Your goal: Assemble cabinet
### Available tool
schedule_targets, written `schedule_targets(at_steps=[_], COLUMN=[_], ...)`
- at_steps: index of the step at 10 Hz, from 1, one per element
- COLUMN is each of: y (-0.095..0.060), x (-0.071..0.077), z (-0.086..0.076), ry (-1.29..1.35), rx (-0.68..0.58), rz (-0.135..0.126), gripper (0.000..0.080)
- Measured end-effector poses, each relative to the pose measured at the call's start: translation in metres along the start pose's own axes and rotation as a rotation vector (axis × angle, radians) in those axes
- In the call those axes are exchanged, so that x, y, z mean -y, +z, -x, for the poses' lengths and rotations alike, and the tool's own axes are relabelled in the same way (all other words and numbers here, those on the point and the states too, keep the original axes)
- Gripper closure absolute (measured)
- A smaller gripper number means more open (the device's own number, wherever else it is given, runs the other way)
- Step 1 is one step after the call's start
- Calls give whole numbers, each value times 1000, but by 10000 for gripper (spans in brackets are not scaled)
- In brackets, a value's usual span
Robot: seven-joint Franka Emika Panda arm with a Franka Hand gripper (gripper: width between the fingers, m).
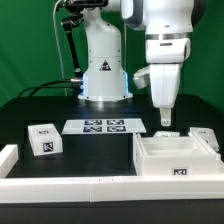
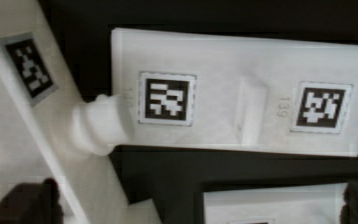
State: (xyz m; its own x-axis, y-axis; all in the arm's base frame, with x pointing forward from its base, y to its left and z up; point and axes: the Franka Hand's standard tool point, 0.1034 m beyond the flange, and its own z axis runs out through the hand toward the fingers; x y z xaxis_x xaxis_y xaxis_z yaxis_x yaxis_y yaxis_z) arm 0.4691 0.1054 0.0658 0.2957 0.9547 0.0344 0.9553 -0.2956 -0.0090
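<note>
The cabinet shell (image 1: 176, 160), a white open box with a tag on its front wall, lies at the exterior view's right near the front. A small white tagged block (image 1: 43, 140) stands at the left. A small white part (image 1: 166, 133) lies just behind the shell, and another tagged part (image 1: 203, 136) lies to its right. My gripper (image 1: 163, 118) hangs just above the small part, open and empty. In the wrist view a flat white part with two tags (image 2: 220, 100) and a round peg (image 2: 94, 126) fills the middle, beyond the gripper (image 2: 194, 212). Only the finger edges show.
The marker board (image 1: 106, 126) lies flat at the table's middle, in front of the robot base (image 1: 103, 70). A long low white rail (image 1: 90, 186) runs along the front edge and turns up at the left (image 1: 8, 157). Black cables hang behind at the left.
</note>
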Motion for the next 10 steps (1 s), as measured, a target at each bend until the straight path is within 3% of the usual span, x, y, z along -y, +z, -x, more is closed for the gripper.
schedule_targets(at_steps=[2, 5, 8, 10], y=[5, 13, 34, 47], x=[7, 37, 61, 67], z=[1, -30, -66, -72], ry=[-4, -18, -37, -36], rx=[-8, -35, -75, -89], rz=[4, 5, -2, -10], gripper=[3, 3, 3, 3])
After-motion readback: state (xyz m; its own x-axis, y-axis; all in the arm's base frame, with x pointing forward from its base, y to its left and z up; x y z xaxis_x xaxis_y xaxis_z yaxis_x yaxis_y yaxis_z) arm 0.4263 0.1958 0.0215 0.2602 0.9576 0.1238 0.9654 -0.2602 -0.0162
